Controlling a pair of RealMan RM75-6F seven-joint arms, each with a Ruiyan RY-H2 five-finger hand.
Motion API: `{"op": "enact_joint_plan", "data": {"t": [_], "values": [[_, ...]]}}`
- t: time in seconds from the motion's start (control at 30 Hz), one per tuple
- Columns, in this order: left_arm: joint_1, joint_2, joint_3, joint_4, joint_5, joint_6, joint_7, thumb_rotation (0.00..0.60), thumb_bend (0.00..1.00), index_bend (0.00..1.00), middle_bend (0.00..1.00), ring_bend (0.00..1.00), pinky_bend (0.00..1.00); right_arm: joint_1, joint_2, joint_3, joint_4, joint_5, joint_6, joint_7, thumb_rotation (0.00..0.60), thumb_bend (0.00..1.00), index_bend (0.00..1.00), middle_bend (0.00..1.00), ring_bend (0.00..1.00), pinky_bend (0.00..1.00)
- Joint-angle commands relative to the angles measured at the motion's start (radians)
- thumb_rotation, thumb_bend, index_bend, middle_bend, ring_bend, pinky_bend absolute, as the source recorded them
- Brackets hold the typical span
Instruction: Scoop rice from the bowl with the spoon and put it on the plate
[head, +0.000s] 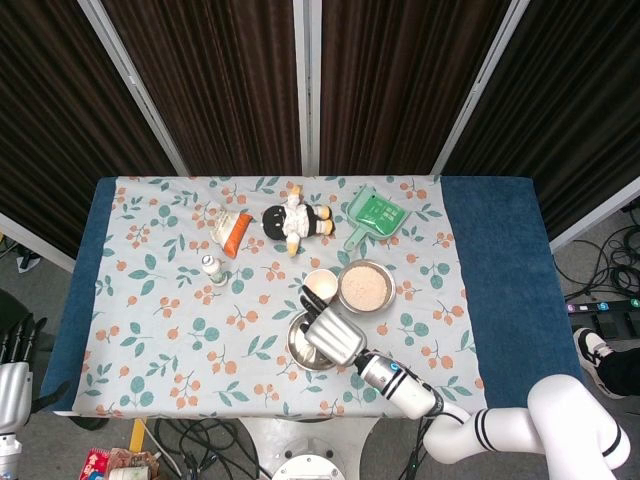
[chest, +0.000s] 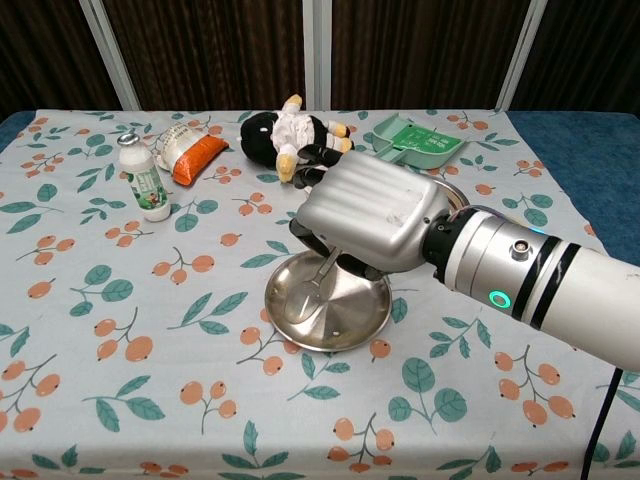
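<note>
While nothing's gone sideways yet, this looks like the spot where it could. Biggest thing first: the table with the floral leaf-and-berry cloth (chest: 120, 330) holds everything. Next is the robot's right hand (chest: 375, 218), a chunky silver one on a white forearm, hanging low over the round shiny steel plate (chest: 345, 320). Its fingers are curled around the handle of the metal spoon (chest: 312, 285), so it's got a proper grip, and the spoon's bowl end dips right down to the plate's surface. I can't tell from either view whether there's any rice on the spoon or on the plate; the plate looks bare where it shows.

The left hand (head: 12, 345) sits way off at the table's left edge, fingers spread, holding nothing.

Then the black and white plush doll (chest: 285, 135), the green plastic dustpan (chest: 415, 143), and the steel bowl of white rice (head: 365, 286), which from the chest view is mostly hidden behind the hand. Beside it is the pale paper cup (head: 320, 284), then the orange snack packet (chest: 195, 152) and the small white bottle with a green label (chest: 146, 182).

My worry: that hand is bulky and the cup and bowl sit just behind it, so swinging back for a scoop could clip the cup over or shove the bowl. Pressing the spoon down could also skid the light plate.
</note>
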Motion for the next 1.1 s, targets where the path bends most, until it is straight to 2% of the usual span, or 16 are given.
{"op": "enact_joint_plan", "data": {"t": [0.03, 0.2, 0.33, 0.47, 0.63, 0.73, 0.87, 1.0, 1.1], "values": [[0.002, -0.001, 0.000, 0.002, 0.000, 0.002, -0.004, 0.600, 0.16, 0.13, 0.13, 0.06, 0.07, -0.008, -0.007, 0.000, 0.008, -0.010, -0.007, -0.007, 0.600, 0.33, 0.43, 0.41, 0.07, 0.00], [0.007, -0.002, 0.003, 0.009, 0.000, 0.004, -0.014, 0.600, 0.16, 0.13, 0.13, 0.06, 0.07, -0.022, -0.008, 0.008, 0.006, -0.021, -0.014, -0.015, 0.600, 0.33, 0.34, 0.35, 0.03, 0.00], [0.008, -0.001, 0.003, 0.007, 0.005, 0.009, -0.014, 0.600, 0.16, 0.13, 0.13, 0.06, 0.07, -0.038, 0.035, 0.013, -0.045, -0.061, 0.025, -0.022, 0.600, 0.33, 0.33, 0.34, 0.03, 0.00], [0.005, 0.005, -0.001, 0.006, 0.007, 0.008, -0.015, 0.600, 0.16, 0.13, 0.13, 0.06, 0.07, -0.104, 0.187, 0.017, -0.191, -0.135, 0.172, 0.007, 0.600, 0.33, 0.33, 0.35, 0.06, 0.00], [-0.008, 0.007, -0.006, 0.001, 0.012, -0.003, -0.009, 0.600, 0.16, 0.13, 0.13, 0.06, 0.07, -0.244, 0.411, -0.024, -0.333, -0.124, 0.323, 0.065, 0.600, 0.33, 0.31, 0.33, 0.08, 0.00], [-0.016, 0.007, -0.009, -0.005, 0.012, -0.011, -0.001, 0.600, 0.16, 0.13, 0.13, 0.06, 0.07, -0.348, 0.527, -0.056, -0.376, -0.075, 0.403, 0.167, 0.600, 0.33, 0.23, 0.28, 0.07, 0.00], [-0.028, 0.010, -0.010, -0.023, 0.014, -0.026, 0.018, 0.600, 0.16, 0.13, 0.13, 0.06, 0.07, -0.480, 0.640, -0.089, -0.366, -0.011, 0.472, 0.394, 0.600, 0.33, 0.08, 0.18, 0.02, 0.01], [-0.034, 0.015, -0.009, -0.050, 0.024, -0.026, 0.036, 0.600, 0.16, 0.13, 0.13, 0.06, 0.07, -0.582, 0.699, -0.121, -0.329, -0.005, 0.507, 0.614, 0.600, 0.33, 0.00, 0.11, 0.00, 0.00], [-0.042, 0.019, -0.010, -0.064, 0.024, -0.036, 0.046, 0.600, 0.16, 0.13, 0.13, 0.06, 0.07, -0.640, 0.709, -0.128, -0.297, -0.039, 0.547, 0.729, 0.600, 0.33, 0.00, 0.10, 0.00, 0.00]]}}
